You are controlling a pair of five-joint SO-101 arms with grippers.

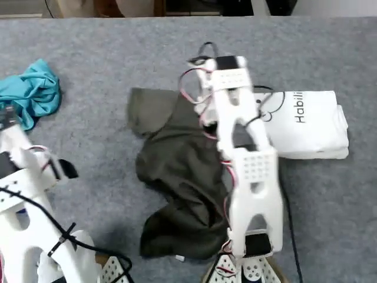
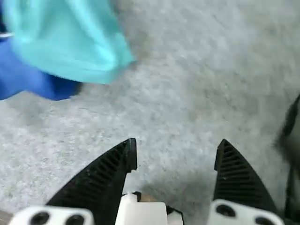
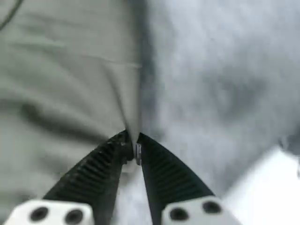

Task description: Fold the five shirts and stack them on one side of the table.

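Olive shirt [image 1: 177, 168] lengthwise near-to-far, right claw [image 3: 133, 143] pinching its edge, left claw [image 2: 177, 146] spread open

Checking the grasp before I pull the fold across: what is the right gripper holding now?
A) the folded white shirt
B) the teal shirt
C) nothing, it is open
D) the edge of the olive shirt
D: in the right wrist view the right gripper is shut, with a ridge of the olive shirt running into its closed tips over the grey table.

Robotics lab, seemingly — cabled arms [image 1: 247, 171] on grey-felted table [image 1: 330, 41].
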